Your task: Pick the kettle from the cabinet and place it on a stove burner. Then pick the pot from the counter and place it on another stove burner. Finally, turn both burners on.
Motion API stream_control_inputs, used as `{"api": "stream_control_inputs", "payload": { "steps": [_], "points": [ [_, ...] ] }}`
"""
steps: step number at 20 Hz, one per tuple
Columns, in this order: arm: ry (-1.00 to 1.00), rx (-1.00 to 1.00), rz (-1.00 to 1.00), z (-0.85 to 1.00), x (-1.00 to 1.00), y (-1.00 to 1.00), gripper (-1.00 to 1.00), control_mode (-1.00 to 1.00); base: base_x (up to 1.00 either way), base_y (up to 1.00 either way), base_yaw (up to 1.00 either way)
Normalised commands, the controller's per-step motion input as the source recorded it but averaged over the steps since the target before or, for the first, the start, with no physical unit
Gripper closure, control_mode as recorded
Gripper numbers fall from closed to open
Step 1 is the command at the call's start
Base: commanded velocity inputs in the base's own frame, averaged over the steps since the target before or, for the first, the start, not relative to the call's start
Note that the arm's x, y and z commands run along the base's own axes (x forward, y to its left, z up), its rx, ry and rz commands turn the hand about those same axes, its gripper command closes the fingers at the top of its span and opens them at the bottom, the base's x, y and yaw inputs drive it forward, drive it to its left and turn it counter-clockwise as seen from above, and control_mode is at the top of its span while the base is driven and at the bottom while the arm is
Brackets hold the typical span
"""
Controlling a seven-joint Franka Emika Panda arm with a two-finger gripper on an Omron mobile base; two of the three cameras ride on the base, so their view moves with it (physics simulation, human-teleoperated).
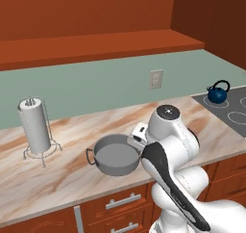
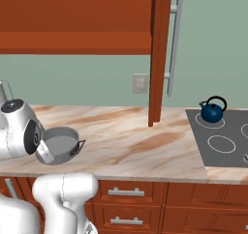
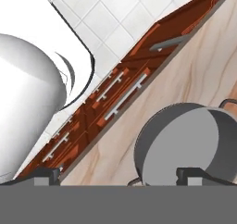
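The counter (image 1: 72, 174) is a beige-pink marble slab with brown veins running along a pale grey-green wall, and it sits on reddish-brown drawers (image 2: 126, 194) with silver bar handles; the hand view also shows a white tiled floor (image 3: 115, 19) below those drawer fronts. Above, the reddish-brown cabinet (image 1: 96, 46) spans the wall with a plain shelf board, and in the right base view one of its doors stands open above the counter near the cooktop. A white wall outlet (image 1: 155, 79) sits on the wall at about 1 to 2 o'clock from the pot (image 1: 114, 155), which stands lidless on the counter near its front edge. A white paper-towel roll (image 1: 34, 126) on a wire stand is at roughly 9 o'clock from the pot, well apart from it. The dark-grey cooktop (image 2: 232, 141) lies at 3 o'clock, and the kettle (image 2: 213, 109) rests on a far burner ring, with another burner (image 2: 222, 143) bare at 6 o'clock from it. The gripper (image 3: 118, 174) hangs just over the pot's near rim, its fingers (image 3: 194, 174) spread wide apart and holding nothing. No brand, label or writing can be read on anything
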Motion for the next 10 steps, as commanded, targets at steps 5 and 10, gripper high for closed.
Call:
{"api": "stream_control_inputs", "payload": {
  "steps": [5,10],
  "points": [
    [0.02,0.0,-0.02,-0.31,0.24,0.08,-1.0,-1.0,0.0,0.0,0.0],
    [0.02,0.0,-0.01,-0.29,0.2,0.05,-1.0,-1.0,0.0,0.0,0.0]
  ]
}}
